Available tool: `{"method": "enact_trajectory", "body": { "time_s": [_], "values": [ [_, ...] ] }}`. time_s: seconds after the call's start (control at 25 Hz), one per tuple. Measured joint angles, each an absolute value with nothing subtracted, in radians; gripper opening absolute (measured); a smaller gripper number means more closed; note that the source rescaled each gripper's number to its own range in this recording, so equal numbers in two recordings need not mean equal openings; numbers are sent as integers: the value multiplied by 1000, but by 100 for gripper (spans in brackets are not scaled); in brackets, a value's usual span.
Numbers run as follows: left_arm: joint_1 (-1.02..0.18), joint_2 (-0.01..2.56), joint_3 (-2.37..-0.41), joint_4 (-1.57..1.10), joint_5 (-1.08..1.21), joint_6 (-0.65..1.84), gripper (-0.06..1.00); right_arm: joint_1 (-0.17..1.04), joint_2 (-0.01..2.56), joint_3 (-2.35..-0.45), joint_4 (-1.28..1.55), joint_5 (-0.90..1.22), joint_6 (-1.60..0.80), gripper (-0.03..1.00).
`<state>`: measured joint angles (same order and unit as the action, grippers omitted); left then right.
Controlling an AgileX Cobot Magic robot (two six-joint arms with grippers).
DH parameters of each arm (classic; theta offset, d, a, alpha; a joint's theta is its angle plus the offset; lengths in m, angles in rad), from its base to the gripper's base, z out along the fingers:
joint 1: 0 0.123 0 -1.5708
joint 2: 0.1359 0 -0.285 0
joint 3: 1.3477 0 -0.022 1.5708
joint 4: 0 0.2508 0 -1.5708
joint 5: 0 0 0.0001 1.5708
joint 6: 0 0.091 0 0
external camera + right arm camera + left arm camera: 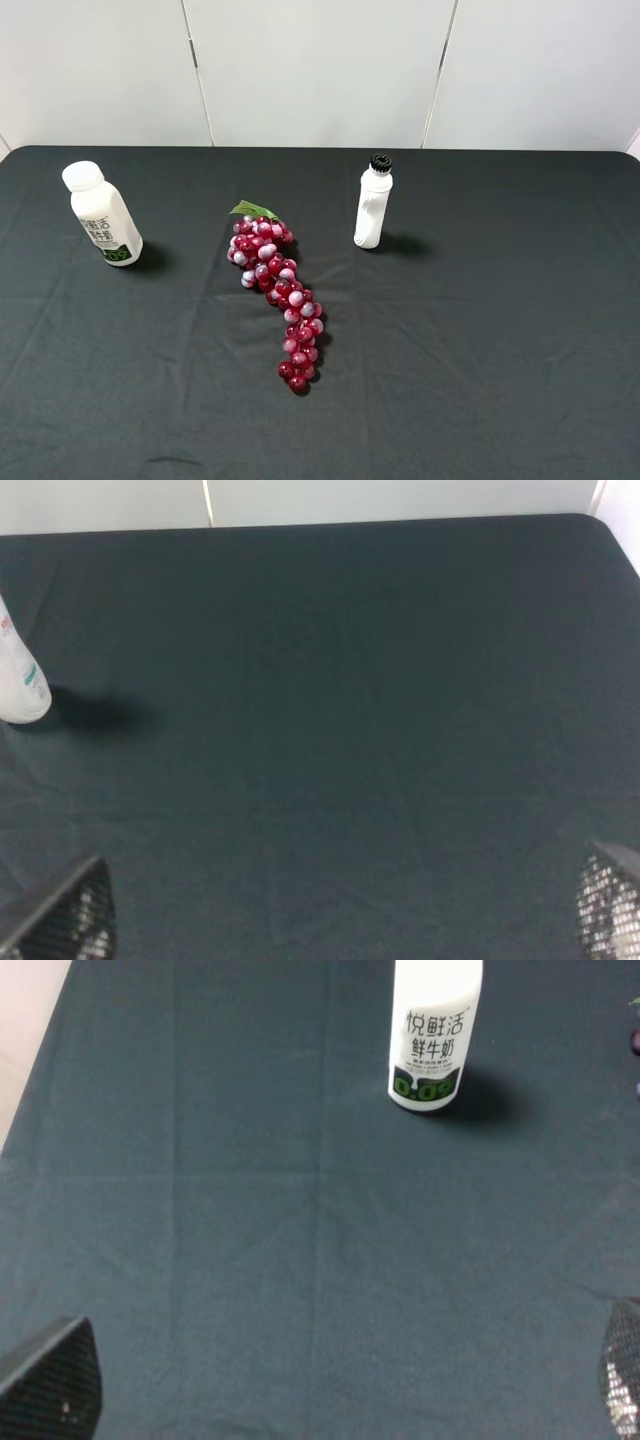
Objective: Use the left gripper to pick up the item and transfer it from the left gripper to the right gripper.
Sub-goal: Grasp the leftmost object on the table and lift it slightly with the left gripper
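Three items stand on the black cloth. A bunch of red grapes [277, 299] with a green leaf lies in the middle. A white milk bottle [103, 215] with a green label stands at the left; it also shows in the left wrist view [432, 1035]. A slim white bottle [373, 203] with a black cap stands right of the grapes; its edge shows in the right wrist view [20, 685]. My left gripper [335, 1390] is open and empty, short of the milk bottle. My right gripper [335, 910] is open and empty over bare cloth. Neither arm shows in the exterior view.
The black cloth [480, 330] covers the whole table. A white panelled wall [320, 70] runs behind the far edge. The table's left edge [30, 1080] shows in the left wrist view.
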<state>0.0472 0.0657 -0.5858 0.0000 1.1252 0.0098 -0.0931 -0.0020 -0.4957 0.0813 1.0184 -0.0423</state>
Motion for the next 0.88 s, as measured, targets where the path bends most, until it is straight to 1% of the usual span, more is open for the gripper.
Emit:
{"method": "enact_trajectory", "body": {
  "time_s": [0.2,0.4,0.88],
  "values": [
    [47,260,-732,0,1160,10,100,-93,-2,-496,81,1018,-42,100],
    [47,515,-874,0,1160,10,100,-93,-2,-496,81,1018,-42,100],
    [47,1041,-1097,-15,1158,-39,100,-93,-2,-496,81,1018,-42,100]
  ]
}}
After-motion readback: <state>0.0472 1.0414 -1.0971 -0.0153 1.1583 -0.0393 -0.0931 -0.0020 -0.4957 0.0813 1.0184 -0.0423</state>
